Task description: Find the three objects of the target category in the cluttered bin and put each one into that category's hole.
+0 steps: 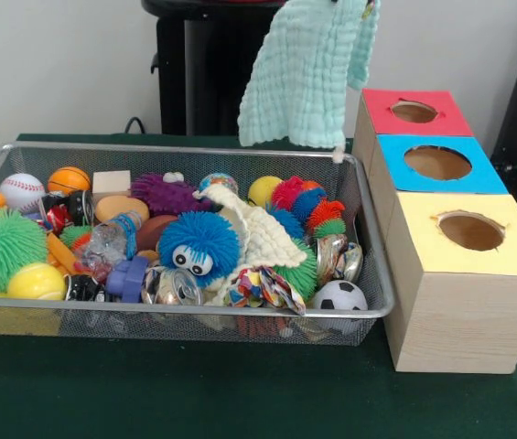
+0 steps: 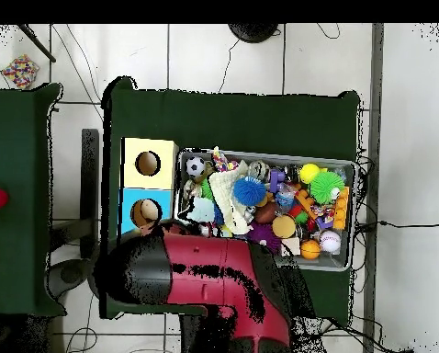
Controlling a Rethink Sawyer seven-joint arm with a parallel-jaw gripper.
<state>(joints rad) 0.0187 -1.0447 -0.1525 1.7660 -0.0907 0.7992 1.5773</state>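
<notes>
The wire mesh bin is full of toys; it also shows in the overhead view. A blue fuzzy puffball with googly eyes lies at its middle front, and shows from above too. I see no brown monkey plush. The red-surround hole tops the farthest box; in the overhead view the arm hides it. My gripper is at the top edge, shut on a mint green cloth. The cloth hangs over the bin's far right corner, just left of the red hole.
The blue-surround hole and the yellow-surround hole stand in line toward the camera. The bin also holds a green spiky ball, a baseball, a soccer ball, a cream cloth and a purple spiky toy.
</notes>
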